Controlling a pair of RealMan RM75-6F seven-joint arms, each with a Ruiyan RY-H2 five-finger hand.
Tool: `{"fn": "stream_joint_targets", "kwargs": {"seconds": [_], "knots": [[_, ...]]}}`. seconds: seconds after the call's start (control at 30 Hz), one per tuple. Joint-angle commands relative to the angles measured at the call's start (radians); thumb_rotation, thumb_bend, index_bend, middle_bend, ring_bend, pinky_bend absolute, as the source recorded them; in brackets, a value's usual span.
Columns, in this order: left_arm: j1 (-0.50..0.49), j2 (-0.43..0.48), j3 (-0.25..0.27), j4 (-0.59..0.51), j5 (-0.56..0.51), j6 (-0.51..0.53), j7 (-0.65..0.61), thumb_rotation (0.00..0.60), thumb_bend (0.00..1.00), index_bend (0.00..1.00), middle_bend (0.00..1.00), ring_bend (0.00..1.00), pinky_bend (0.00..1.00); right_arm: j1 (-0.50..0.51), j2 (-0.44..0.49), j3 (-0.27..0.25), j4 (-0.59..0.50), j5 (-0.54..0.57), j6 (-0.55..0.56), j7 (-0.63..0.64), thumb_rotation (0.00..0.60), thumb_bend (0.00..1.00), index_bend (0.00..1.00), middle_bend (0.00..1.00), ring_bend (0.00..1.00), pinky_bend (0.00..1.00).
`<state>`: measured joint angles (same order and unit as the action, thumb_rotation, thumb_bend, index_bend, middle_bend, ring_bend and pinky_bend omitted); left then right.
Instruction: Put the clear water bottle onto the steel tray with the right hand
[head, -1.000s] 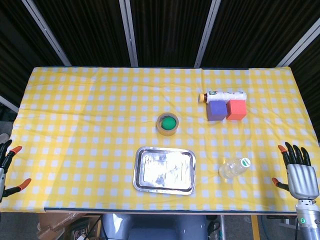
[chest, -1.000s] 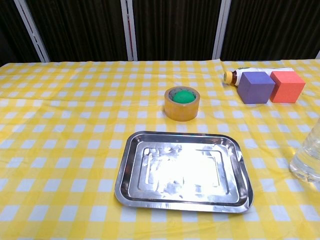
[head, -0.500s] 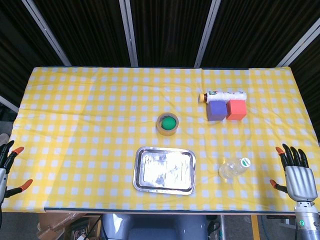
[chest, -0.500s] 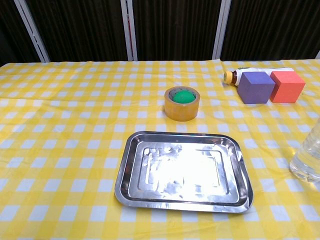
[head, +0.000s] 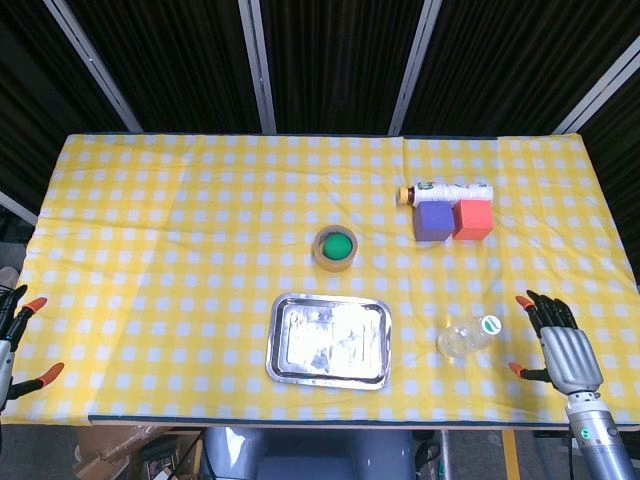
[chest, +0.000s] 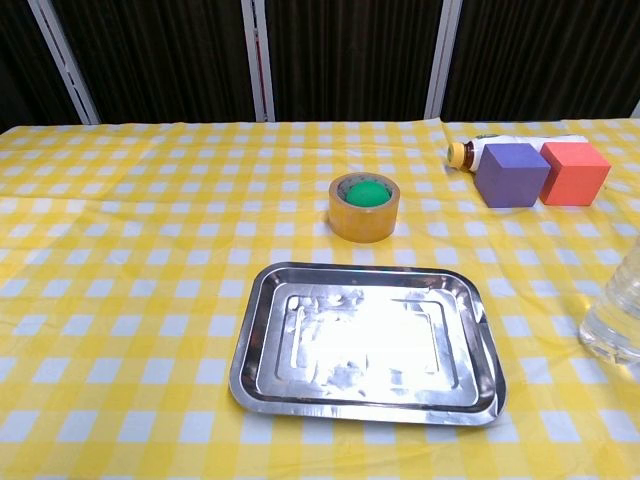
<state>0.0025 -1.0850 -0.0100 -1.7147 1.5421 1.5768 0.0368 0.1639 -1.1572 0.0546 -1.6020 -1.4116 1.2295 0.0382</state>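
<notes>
The clear water bottle (head: 467, 337) is seen standing on the worktop (head: 180, 230), just right of the steel tray (head: 329, 341). The right hand (head: 560, 347) is held near it, fingers (head: 535, 305) spread and released. The left hand (head: 14, 335) is likewise released at the left edge.

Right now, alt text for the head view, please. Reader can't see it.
Top-down view of a yellow checked table: a clear water bottle stands right of an empty steel tray, with the right robot hand open beside the bottle, not touching it. Farther back are a tape roll, purple cube, red cube and a lying white bottle; the left robot hand is at the left edge.
</notes>
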Motion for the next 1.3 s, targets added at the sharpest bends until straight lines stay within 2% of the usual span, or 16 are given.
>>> {"fn": "stream_joint_targets", "kwargs": {"seconds": [0.03,0.23,0.43,0.67,1.03,1.1,1.3], "knots": [[-0.001,-0.002,0.002,0.0,0.006,-0.001,0.007,0.6,0.15,0.15,0.01,0.0,0.0,0.052,0.061,0.002,-0.084,0.02,-0.093,0.053,0.6,0.21,0.09,0.06,0.0,0.0],[-0.002,-0.005,0.001,0.001,0.002,-0.006,0.011,0.6,0.15,0.15,0.01,0.0,0.0,0.099,0.1,0.016,-0.157,0.068,-0.176,0.065,0.6,0.21,0.08,0.06,0.0,0.0],[-0.002,-0.014,-0.003,0.005,-0.003,-0.002,0.035,0.6,0.15,0.15,0.01,0.0,0.0,0.123,0.079,0.03,-0.186,0.099,-0.198,0.072,0.6,0.21,0.08,0.06,0.0,0.0],[-0.002,-0.016,-0.002,0.003,-0.003,-0.006,0.038,0.6,0.15,0.15,0.01,0.0,0.0,0.136,0.042,0.022,-0.172,0.107,-0.223,0.107,0.6,0.21,0.08,0.06,0.0,0.0],[-0.006,-0.023,-0.002,0.004,-0.008,-0.016,0.057,0.6,0.15,0.15,0.01,0.0,0.0,0.155,-0.003,0.019,-0.111,0.101,-0.288,0.286,0.6,0.21,0.08,0.07,0.0,0.0],[-0.006,-0.023,-0.003,0.003,-0.009,-0.016,0.059,0.6,0.15,0.15,0.01,0.0,0.0,0.157,-0.015,0.02,-0.095,0.095,-0.293,0.319,0.6,0.2,0.09,0.09,0.0,0.0],[-0.006,-0.023,-0.003,0.003,-0.012,-0.019,0.059,0.6,0.15,0.16,0.01,0.0,0.0,0.151,-0.06,0.034,-0.052,0.099,-0.274,0.401,0.6,0.21,0.26,0.22,0.02,0.0]]}}
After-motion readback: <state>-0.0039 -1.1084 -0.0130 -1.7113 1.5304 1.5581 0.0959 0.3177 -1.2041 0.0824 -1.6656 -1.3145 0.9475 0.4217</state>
